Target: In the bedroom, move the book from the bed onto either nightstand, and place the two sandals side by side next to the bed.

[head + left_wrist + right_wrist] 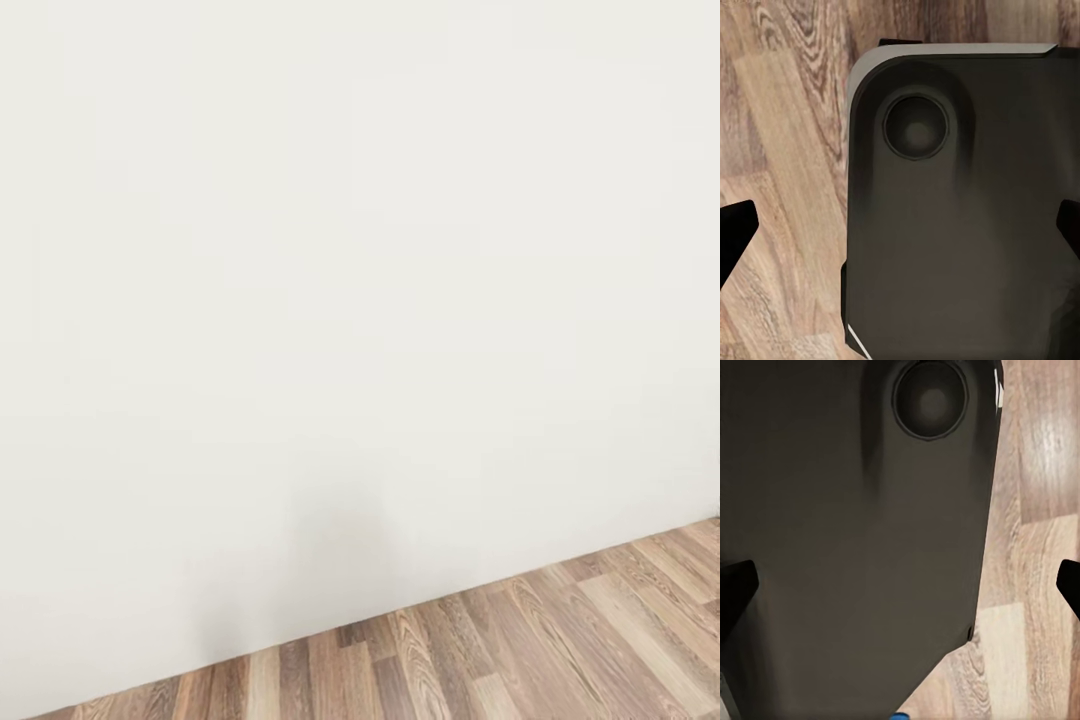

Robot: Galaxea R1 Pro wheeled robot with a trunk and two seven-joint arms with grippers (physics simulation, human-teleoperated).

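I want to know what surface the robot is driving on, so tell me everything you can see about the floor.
The floor is wood-look planking in mixed tan, light beige and darker brown boards with strong, wavy grain. In the head view it fills the lower right corner and meets a plain white wall along a slanted line, with a faint grey shadow on the wall just above it. In both wrist views the same planks run beneath the robot's dark grey base. The boards look flat and undamaged where they show.

base (960, 225): dark grey-black panel, rounded corners, pale grey edge | round recessed disc (916, 127) set in its surface, also seen from right wrist (930, 399) | left fingertips (735, 225): black, wedge-shaped | right fingertips (736, 585): black, same shape
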